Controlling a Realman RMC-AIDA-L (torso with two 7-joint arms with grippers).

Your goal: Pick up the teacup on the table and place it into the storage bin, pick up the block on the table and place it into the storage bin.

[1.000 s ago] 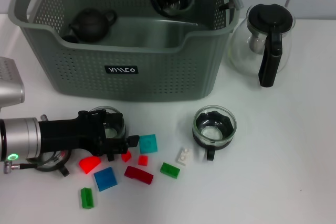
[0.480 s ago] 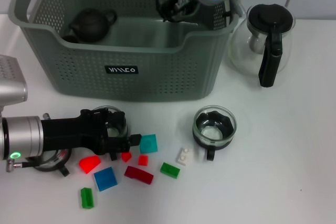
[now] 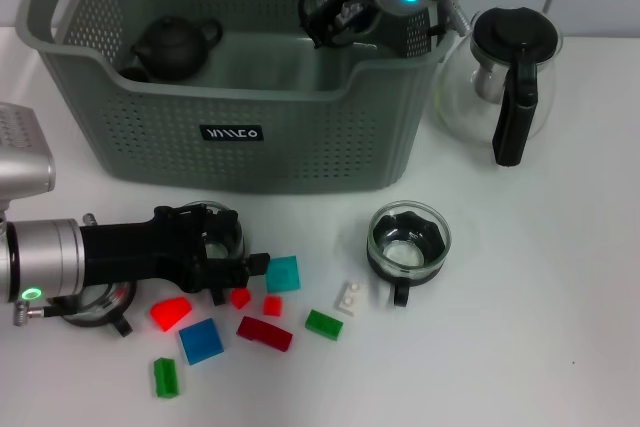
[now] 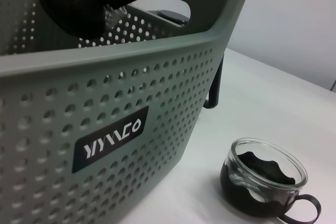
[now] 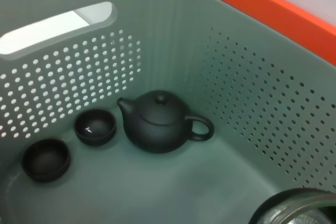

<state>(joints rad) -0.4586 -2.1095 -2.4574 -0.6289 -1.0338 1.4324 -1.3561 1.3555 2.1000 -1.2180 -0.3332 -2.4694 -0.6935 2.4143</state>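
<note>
Nine blocks lie scattered on the white table [image 3: 560, 347] across the lower left of the head view: four red, two green, one blue, one white and one teal block [image 3: 283, 273]. The left pincer [image 3: 250, 269] reaches in from the left edge, its tip just beside the teal block; its fingers are parted. The likely trouble here is crowding. Two small red pieces lie close under the tip, and a glass teacup [image 3: 207, 230] sits tight against the arm's far side, so a careless close or sweep could scatter the pieces or knock that cup.

Four glass teacups are in view: that one, a second teacup [image 3: 408, 242] standing free at centre right, a held teacup [image 3: 335, 2], and a dark-handled one partly hidden under the left arm.

Beyond stands the one grey storage bin [image 3: 250, 137], holding one black teapot [image 3: 175, 45] and two small black cups [image 5: 95, 127]. Over its upper right corner the right pincer [image 3: 352, 5] clamps the held teacup, close to the bin's wall. Released from that height, the glass could strike the wall or tip on landing. One glass teapot [image 3: 505, 77] stands just outside that corner, near the right arm.
</note>
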